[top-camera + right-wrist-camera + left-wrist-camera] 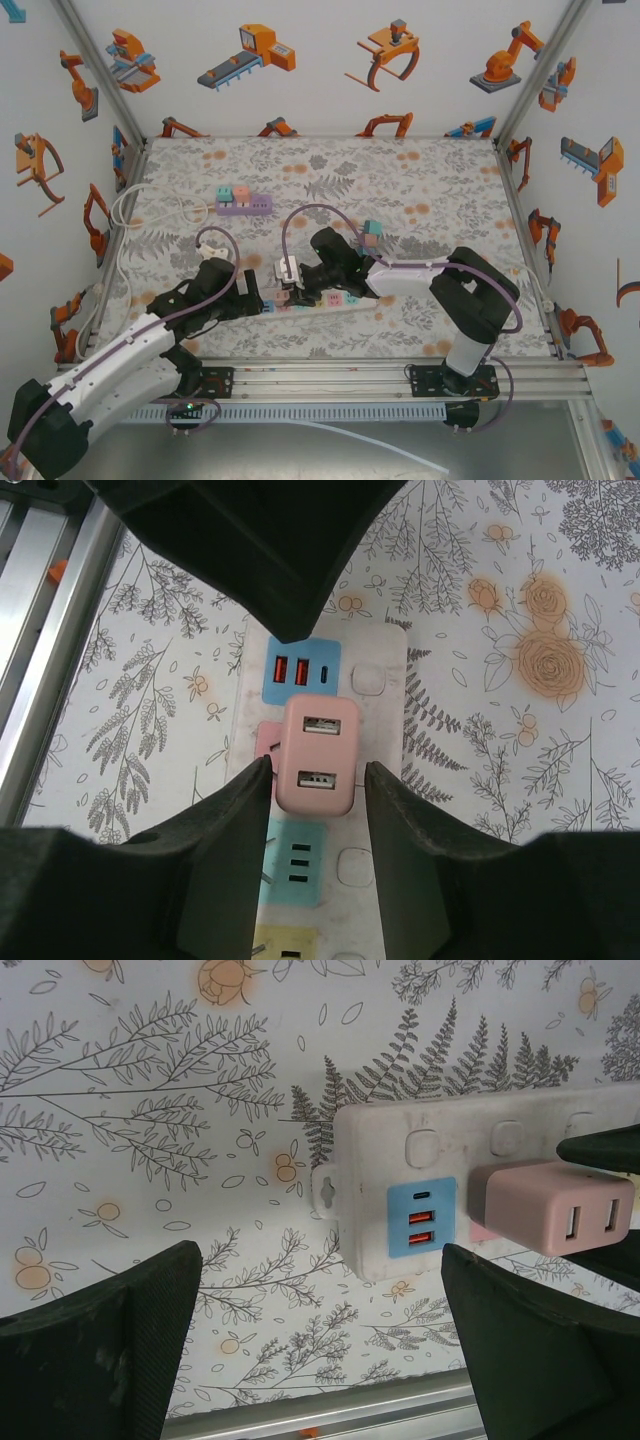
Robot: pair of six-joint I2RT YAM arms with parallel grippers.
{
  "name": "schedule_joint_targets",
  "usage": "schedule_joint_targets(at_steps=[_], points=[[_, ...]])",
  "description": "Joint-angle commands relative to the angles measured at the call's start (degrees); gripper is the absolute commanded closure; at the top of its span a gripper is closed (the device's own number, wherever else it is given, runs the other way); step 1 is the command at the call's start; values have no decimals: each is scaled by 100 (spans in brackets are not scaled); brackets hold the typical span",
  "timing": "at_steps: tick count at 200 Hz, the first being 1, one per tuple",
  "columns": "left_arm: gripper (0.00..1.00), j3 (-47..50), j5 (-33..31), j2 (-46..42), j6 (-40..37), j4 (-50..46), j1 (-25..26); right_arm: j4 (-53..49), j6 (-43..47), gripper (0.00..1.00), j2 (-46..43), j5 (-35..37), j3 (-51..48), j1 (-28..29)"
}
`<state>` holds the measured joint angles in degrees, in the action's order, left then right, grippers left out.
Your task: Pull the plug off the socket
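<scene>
The pink plug (318,755) sits in the white power strip (385,720), directly between the two fingers of the right gripper (317,768). One finger stands close beside each long side of it. The jaws are drawn in to barely more than the plug's width, with only a sliver showing on either side. Whether the pads actually press on the plug cannot be told.

The plug stands up out of the strip, and its face with two USB ports points away from the strip, toward the wrist camera. That face is longer along the strip's length, so its long axis runs parallel to the fingers. The two ports lie one after the other on that line.

Beyond the fingertips is a blue USB panel (300,670) at the strip's end. Back between the fingers, nearer the palm, is a teal socket face (298,855).

The left gripper (320,1260) has its jaws spread wide and holds nothing. The strip's end with the blue panel lies just past its fingertips and roughly between them, over the floral tablecloth (150,1110). The plug is off toward one finger.
</scene>
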<state>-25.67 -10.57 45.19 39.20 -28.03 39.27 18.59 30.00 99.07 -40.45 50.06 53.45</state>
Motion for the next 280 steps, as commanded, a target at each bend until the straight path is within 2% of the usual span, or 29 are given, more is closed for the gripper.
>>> schedule_joint_targets(at_steps=[1, 12, 95, 163, 280], points=[[1, 130, 173, 88, 37, 269, -42, 181, -78, 60, 23, -183, 74, 33], [0, 172, 218, 157, 42, 338, -35, 171, -77, 61, 8, -183, 83, 25], [10, 212, 228, 688, 101, 398, -38, 201, -206, 69, -6, -286, 150, 32], [12, 247, 189, 922, 129, 271, -25, 740, -536, 76, -99, -330, 100, 34], [14, 125, -112, 1237, 264, 43, 2, 1120, -793, 81, -304, -367, 21, -18]])
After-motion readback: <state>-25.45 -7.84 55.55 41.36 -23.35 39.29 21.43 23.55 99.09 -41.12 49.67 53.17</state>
